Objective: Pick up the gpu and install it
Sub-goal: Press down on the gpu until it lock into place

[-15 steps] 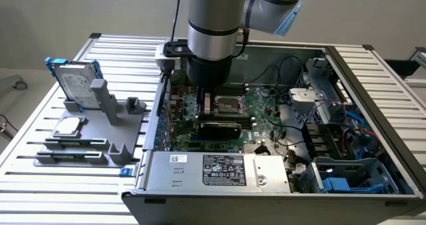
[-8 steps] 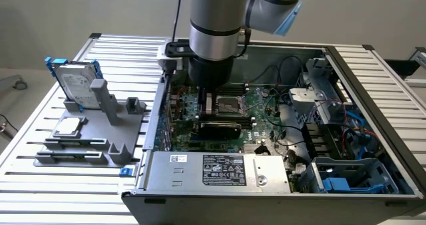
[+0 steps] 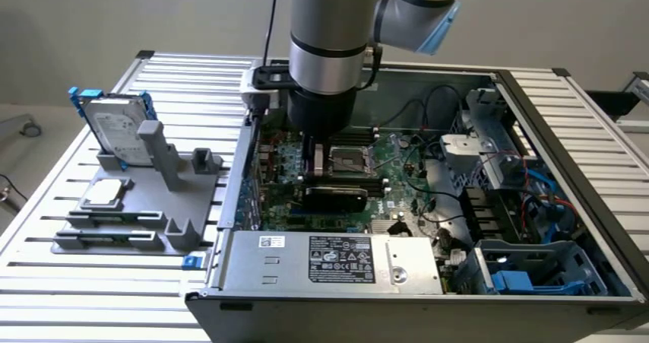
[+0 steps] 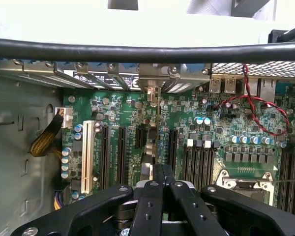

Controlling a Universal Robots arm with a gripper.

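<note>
Black-shrouded gpu (image 3: 337, 197) not held by end effector (image 4: 162, 172)

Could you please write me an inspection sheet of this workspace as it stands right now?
Surface: slatted metal table, carrying an open computer case.
Job's things: gpu inside the case, over the motherboard; whether it is seated cannot be told.
Clutter: grey fixture at the exterior view's left, holding a silver hard drive upright.
Grippers: tool shut on nothing.
Cables: red twisted wires over the motherboard; a thick black cable close to the wrist camera.
Surroundings: plain wall behind; a wheeled base at the left, dark equipment at the right edge.
</note>
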